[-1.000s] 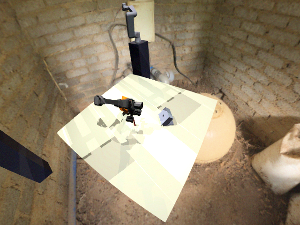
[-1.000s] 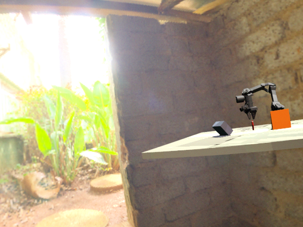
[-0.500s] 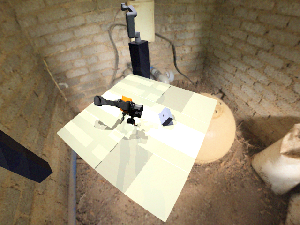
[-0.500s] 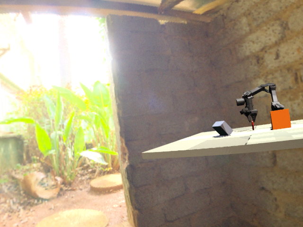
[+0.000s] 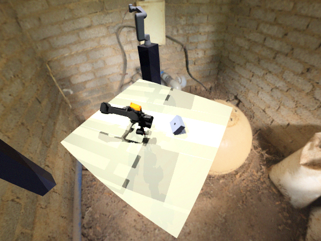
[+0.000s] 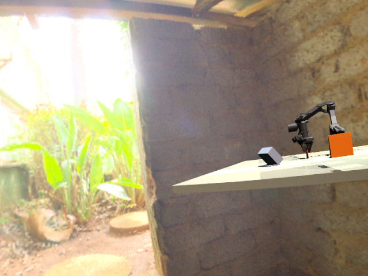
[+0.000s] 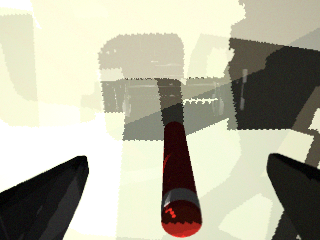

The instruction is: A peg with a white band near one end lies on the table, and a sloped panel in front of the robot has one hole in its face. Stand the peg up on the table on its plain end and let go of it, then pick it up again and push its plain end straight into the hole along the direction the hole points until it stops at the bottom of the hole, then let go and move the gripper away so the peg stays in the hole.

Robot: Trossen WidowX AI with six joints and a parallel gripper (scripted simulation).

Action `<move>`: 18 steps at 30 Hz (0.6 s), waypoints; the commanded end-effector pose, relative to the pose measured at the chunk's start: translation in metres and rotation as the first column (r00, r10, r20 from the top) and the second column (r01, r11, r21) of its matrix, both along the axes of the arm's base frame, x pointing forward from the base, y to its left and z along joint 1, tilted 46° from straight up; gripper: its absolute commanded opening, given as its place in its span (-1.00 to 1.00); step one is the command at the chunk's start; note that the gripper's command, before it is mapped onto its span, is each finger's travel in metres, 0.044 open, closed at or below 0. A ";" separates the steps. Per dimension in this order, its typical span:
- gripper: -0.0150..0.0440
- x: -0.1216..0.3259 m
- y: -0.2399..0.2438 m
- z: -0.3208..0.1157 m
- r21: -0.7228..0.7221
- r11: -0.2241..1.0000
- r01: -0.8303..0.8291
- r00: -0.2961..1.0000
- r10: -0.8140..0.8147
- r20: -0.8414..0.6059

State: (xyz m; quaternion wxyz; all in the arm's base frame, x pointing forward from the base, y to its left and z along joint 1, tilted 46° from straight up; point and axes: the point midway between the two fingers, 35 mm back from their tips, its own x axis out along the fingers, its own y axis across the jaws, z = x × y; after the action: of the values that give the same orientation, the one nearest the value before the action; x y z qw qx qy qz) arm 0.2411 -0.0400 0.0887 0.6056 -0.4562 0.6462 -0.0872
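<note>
The red peg [image 6: 307, 153] [image 7: 176, 157] stands upright on the table [image 5: 191, 181] [image 6: 207, 181], its white band [image 7: 181, 198] near the upper end and its plain end down. In the top view it is mostly hidden by the gripper. My gripper [image 7: 176, 162] [image 6: 307, 148] is open and points down over the peg. In the wrist view the peg shows between the two spread fingers, with a gap on each side. The grey sloped panel [image 5: 179, 122] [image 6: 269, 154] stands apart from the gripper, and its hole [image 5: 174, 123] shows empty in the top view.
An orange block [image 5: 135, 106] [image 6: 340, 145] is at the arm's base. A dark post [image 5: 149, 62] bearing a grey jointed stand [image 5: 140, 25] rises beyond the table's far edge. Another dark post [image 5: 23, 171] is at the left, off the table. Shadows cross the table top.
</note>
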 end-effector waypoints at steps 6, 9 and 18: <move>0.64 0.000 -0.002 -0.002 -0.001 1.000 0.001 1.000 -0.001 0.000; 0.38 0.000 -0.002 -0.002 -0.001 1.000 0.001 1.000 -0.001 0.000; -0.42 0.000 -0.002 -0.002 -0.001 1.000 0.001 1.000 -0.001 0.000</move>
State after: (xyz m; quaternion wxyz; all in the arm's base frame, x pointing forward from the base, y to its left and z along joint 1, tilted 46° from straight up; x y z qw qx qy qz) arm 0.2412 -0.0422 0.0869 0.6047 -0.4577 0.6460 -0.0869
